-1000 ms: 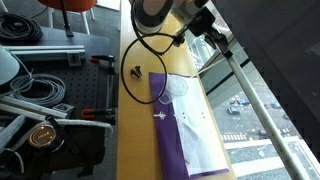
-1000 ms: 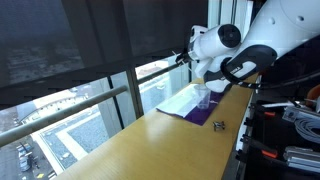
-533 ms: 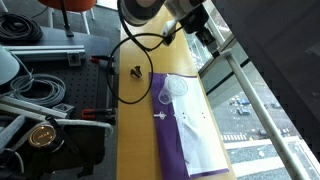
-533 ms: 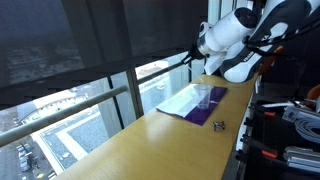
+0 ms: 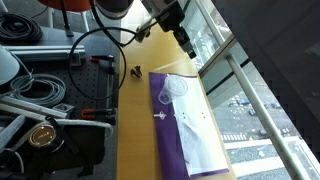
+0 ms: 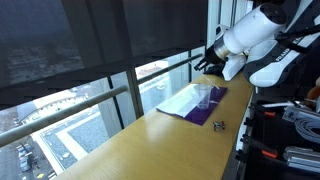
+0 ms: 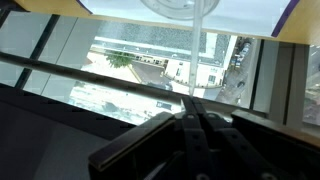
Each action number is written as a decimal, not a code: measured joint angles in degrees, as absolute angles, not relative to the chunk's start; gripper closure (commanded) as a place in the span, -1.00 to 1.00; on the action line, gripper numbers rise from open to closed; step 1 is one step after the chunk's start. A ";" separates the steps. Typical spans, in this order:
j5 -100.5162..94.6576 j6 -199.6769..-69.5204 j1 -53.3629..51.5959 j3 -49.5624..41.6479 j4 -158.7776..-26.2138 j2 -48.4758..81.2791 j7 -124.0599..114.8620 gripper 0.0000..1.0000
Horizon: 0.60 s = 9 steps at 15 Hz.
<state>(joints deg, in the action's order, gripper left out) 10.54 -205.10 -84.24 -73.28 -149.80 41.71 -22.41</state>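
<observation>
clear plastic cup (image 5: 175,90) stands on purple cloth (image 5: 163,132); gripper (image 5: 188,46) hovers apart, jaws pressed together on a clear straw.

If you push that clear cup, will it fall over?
Probably. The cup looks thin, clear and empty, so it is likely light and tippy. It stands on a cloth, which may grip its base. Once tipped, it could roll.

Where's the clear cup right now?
In both exterior views the clear cup stands on the purple mat beside the white sheet, at the end nearest the gripper, with the small black clip on bare wood beside it.
</observation>
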 measured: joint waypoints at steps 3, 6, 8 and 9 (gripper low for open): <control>13.20 -205.09 -80.52 -66.90 -149.23 44.70 -18.49 1.00; 15.36 -204.58 -74.95 -60.92 -146.14 47.78 -12.22 1.00; 15.56 -203.57 -72.92 -59.90 -143.74 49.51 -8.17 1.00; 17.68 -201.27 -72.42 -59.71 -142.51 49.61 -8.42 1.00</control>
<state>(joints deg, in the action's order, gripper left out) 17.68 -201.27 -72.42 -59.71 -142.51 49.61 -8.42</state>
